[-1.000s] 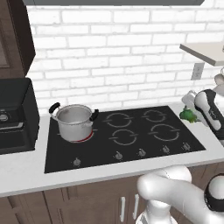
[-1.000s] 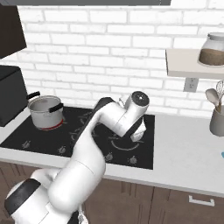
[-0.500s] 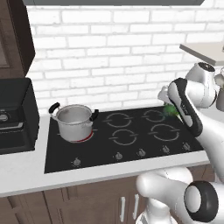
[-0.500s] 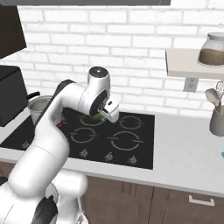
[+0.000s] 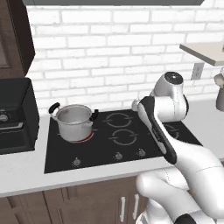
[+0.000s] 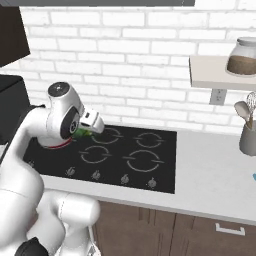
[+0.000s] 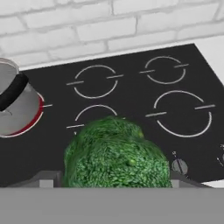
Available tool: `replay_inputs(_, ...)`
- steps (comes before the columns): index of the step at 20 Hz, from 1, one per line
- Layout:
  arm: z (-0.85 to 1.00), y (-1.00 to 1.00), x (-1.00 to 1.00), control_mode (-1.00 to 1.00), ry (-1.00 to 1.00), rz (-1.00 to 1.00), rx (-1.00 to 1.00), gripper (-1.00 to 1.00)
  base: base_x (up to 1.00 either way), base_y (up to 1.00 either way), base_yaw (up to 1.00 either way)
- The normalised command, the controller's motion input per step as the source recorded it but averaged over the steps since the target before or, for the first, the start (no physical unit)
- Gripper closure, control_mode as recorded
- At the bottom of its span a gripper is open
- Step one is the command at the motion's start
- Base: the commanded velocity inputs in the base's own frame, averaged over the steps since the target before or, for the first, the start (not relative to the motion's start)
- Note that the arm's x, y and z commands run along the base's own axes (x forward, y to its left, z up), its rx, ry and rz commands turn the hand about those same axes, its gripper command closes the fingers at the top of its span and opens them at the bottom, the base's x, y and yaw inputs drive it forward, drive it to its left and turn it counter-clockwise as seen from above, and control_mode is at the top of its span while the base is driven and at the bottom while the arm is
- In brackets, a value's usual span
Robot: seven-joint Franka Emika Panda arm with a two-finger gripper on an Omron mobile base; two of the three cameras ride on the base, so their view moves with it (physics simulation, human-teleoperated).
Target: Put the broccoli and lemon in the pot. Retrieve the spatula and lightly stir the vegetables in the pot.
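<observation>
My gripper [image 7: 116,177] is shut on the broccoli [image 7: 116,157], a bright-green floret that bulges between the fingers. It hangs above the black stove's front middle burner. In the right base view the broccoli [image 6: 81,133] peeks out green under the hand [image 6: 90,125]. The steel pot [image 5: 74,123] with black handles stands on the far left burner, which glows red, and it looks empty. In the hand view the pot [image 7: 13,105] lies to the left of the broccoli, a short way off. The lemon is out of view. A light-blue sliver [image 6: 254,176] shows at the counter's right edge; I cannot tell whether it is the spatula.
A black toaster oven [image 5: 13,116] stands left of the stove [image 5: 127,138]. A grey utensil holder [image 6: 247,137] sits on the right counter under a shelf with a jar [image 6: 242,56]. The brick wall runs behind the stove.
The arm has swung from the right counter leftward across the stove, carrying the broccoli toward the pot. The pot has not moved.
</observation>
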Motion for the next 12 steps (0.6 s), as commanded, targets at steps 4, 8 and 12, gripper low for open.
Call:
replay_inputs(4, 0.36, 1.0, 0.0, -1.0, -0.01, 0.23, -0.18, 1.0, 0.0, 0.0, 0.0)
replay_inputs(8, 0.3, 0.93, 0.02, -1.0, -0.01, 0.18, -0.18, 1.0, 0.0, 0.0, 0.0)
replay_inputs(12, 0.03, 0.72, 0.13, -1.0, 0.0, 0.17, -0.13, 1.0, 0.0, 0.0, 0.0)
